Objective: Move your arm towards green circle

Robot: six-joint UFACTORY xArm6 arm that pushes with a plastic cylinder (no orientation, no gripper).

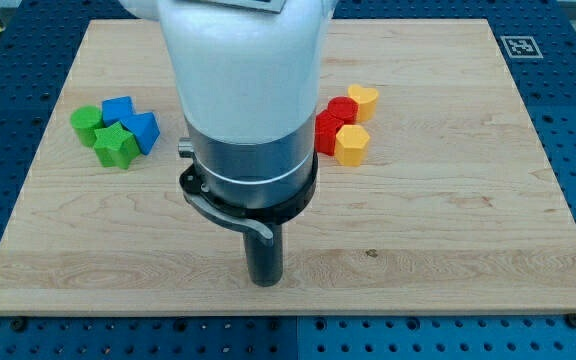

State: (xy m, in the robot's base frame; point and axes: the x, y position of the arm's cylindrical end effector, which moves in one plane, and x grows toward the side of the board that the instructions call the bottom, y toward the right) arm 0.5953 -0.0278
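The green circle block lies at the view's left on the wooden board, at the left end of a tight cluster. Touching it are a blue block above right and a green star block below right, with another blue block beyond them to the right. My tip stands near the board's bottom edge, in the middle of the view, far right of and below the green circle. The arm's white and grey body fills the view's top middle and hides the board behind it.
To the right of the arm lies a second cluster: a yellow heart block, a red block, another red block partly hidden by the arm, and a yellow hexagon block. A marker tag sits at the top right corner.
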